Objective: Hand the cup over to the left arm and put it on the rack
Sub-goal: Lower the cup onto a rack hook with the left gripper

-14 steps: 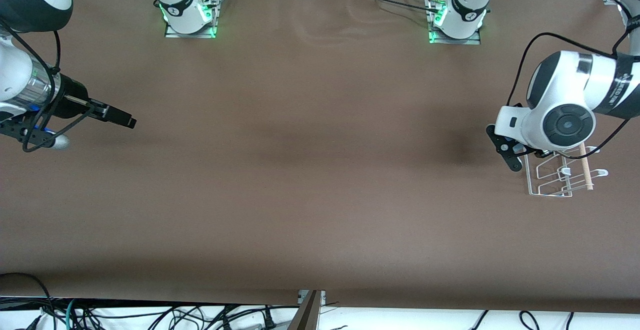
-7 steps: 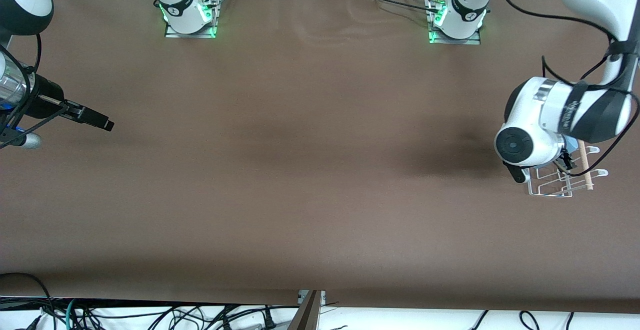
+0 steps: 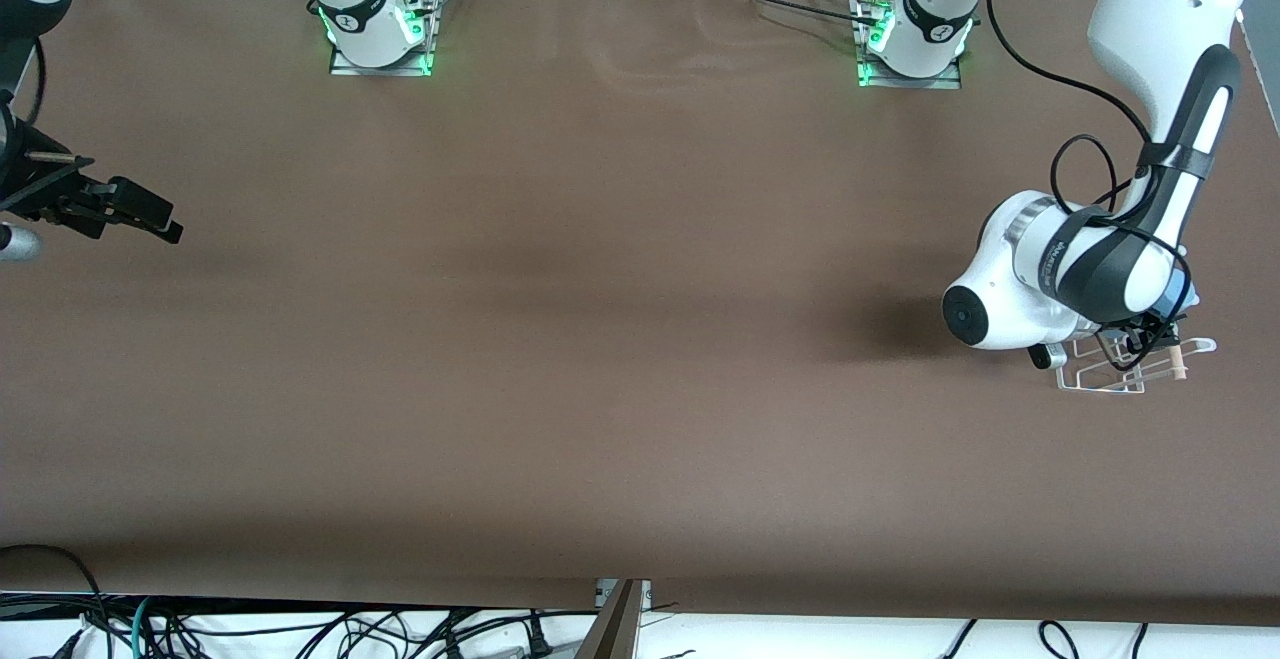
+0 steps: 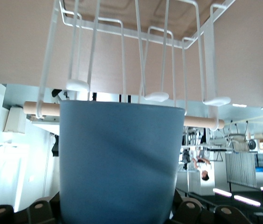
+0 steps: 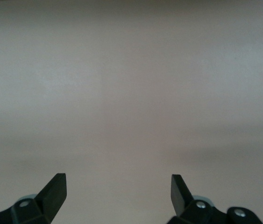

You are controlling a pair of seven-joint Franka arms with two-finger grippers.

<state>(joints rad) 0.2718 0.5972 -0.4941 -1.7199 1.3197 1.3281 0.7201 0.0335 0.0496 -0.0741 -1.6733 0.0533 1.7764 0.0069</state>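
Note:
The light-blue cup (image 4: 119,163) fills the left wrist view, and my left gripper (image 4: 120,210) is shut on it. The cup's rim sits just short of the white-tipped prongs (image 4: 157,96) and the wooden dowel (image 4: 42,108) of the white wire rack (image 4: 122,29). I cannot tell whether the cup touches them. In the front view the left arm's wrist (image 3: 1060,279) hangs over the rack (image 3: 1105,382) and hides the left gripper. My right gripper (image 3: 140,211) is open and empty at the right arm's end of the table, and it also shows in the right wrist view (image 5: 118,186).
The brown table (image 3: 620,339) spreads between the arms. Both arm bases (image 3: 378,24) stand along its top edge. The rack stands near the table's edge at the left arm's end. Cables (image 3: 300,629) hang below the table's front edge.
The left arm has turned and moved over the rack with the cup. The right gripper has drawn back toward its own end of the table.

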